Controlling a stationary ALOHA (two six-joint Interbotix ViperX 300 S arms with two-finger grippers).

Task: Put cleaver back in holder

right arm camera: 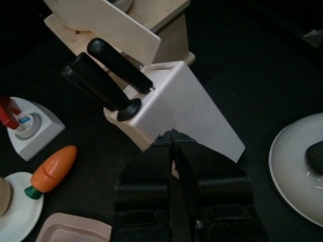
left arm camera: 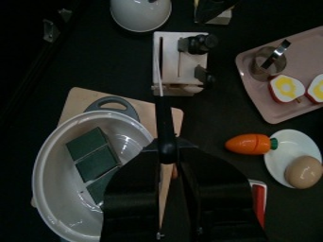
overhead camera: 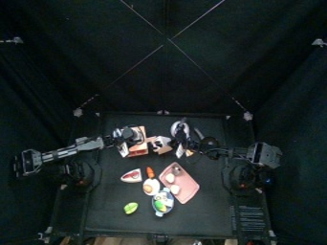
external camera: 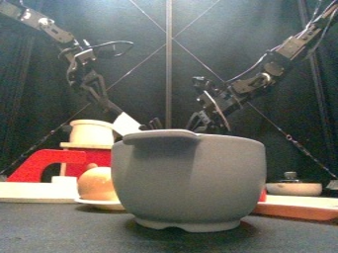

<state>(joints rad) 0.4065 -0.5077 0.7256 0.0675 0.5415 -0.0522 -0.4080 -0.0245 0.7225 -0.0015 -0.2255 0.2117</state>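
Top view: both arms meet over the holder (overhead camera: pixel 163 144) at the tabletop's back. Left wrist view: left claw (left arm camera: pixel 169 161) pinches the cleaver (left arm camera: pixel 165 113), blade pointing at the slots. Right wrist view: right claw (right arm camera: pixel 173 151), pressed together, sits beside the holder.

Top view: slanting down from high overhead, table (overhead camera: pixel 109 206) small at centre. Front view: level across from the 6 o'clock edge, grey bowl (external camera: pixel 188 181) looming close. Left wrist view: down from moderate height. Right wrist view: very near the knife block (right arm camera: pixel 158 90). Shared by both wrist views: block and toy carrot (left arm camera: pixel 250 143).
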